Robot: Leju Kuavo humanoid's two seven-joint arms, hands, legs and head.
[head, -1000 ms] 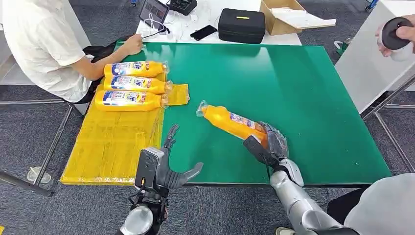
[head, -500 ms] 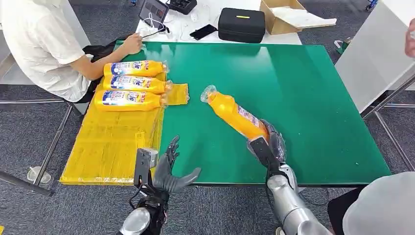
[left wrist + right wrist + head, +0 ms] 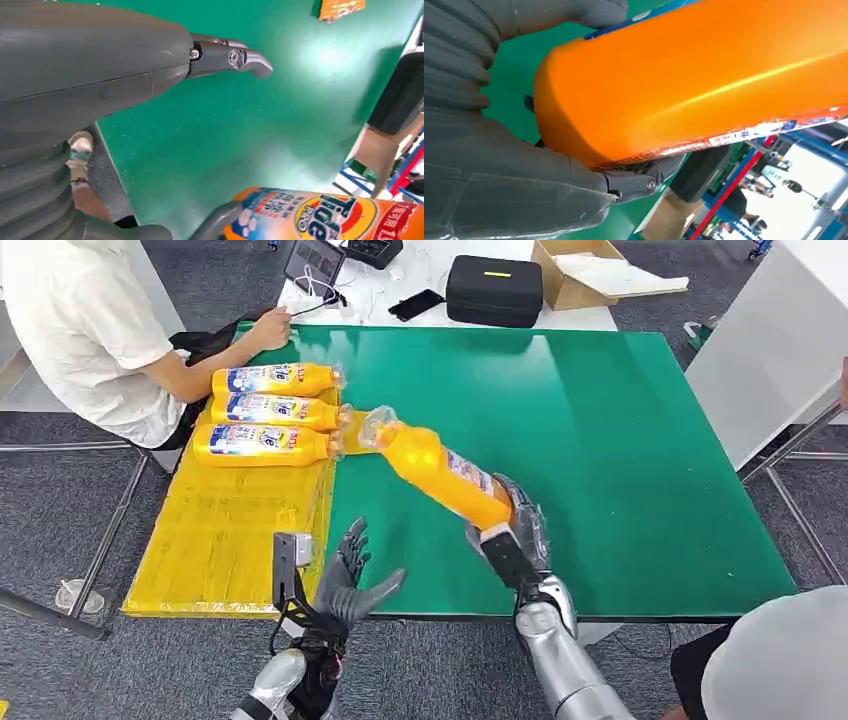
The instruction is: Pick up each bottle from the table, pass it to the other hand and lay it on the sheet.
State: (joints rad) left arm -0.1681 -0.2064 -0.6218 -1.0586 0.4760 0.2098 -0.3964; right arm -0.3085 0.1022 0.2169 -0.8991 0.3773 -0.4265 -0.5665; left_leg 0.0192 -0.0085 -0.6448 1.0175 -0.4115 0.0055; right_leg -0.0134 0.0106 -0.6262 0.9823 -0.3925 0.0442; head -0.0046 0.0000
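Note:
My right hand point(image 3: 515, 528) grips the base of an orange bottle point(image 3: 435, 469) and holds it raised over the green table point(image 3: 620, 420), its clear cap end pointing toward the far left. The same orange bottle point(image 3: 704, 75) shows large in the right wrist view, with the right hand point(image 3: 499, 165) wrapped round its base. My left hand point(image 3: 352, 578) is open at the table's near edge, fingers spread, holding nothing. In the left wrist view the labelled bottle point(image 3: 325, 215) shows at the bottom edge, beside the left hand point(image 3: 90, 75). Three orange bottles point(image 3: 262, 411) lie side by side on the yellow sheet point(image 3: 225, 530).
A person in a white shirt point(image 3: 85, 330) sits at the table's far left corner, one hand on its edge. A black case point(image 3: 494, 290), a cardboard box point(image 3: 590, 270) and a phone point(image 3: 415, 305) lie on the white table behind. A grey-clad person point(image 3: 780, 660) is at near right.
My right hand has lifted the bottle off the table and swung it left toward the sheet, its cap end now near the laid bottles. The left hand has shifted only slightly.

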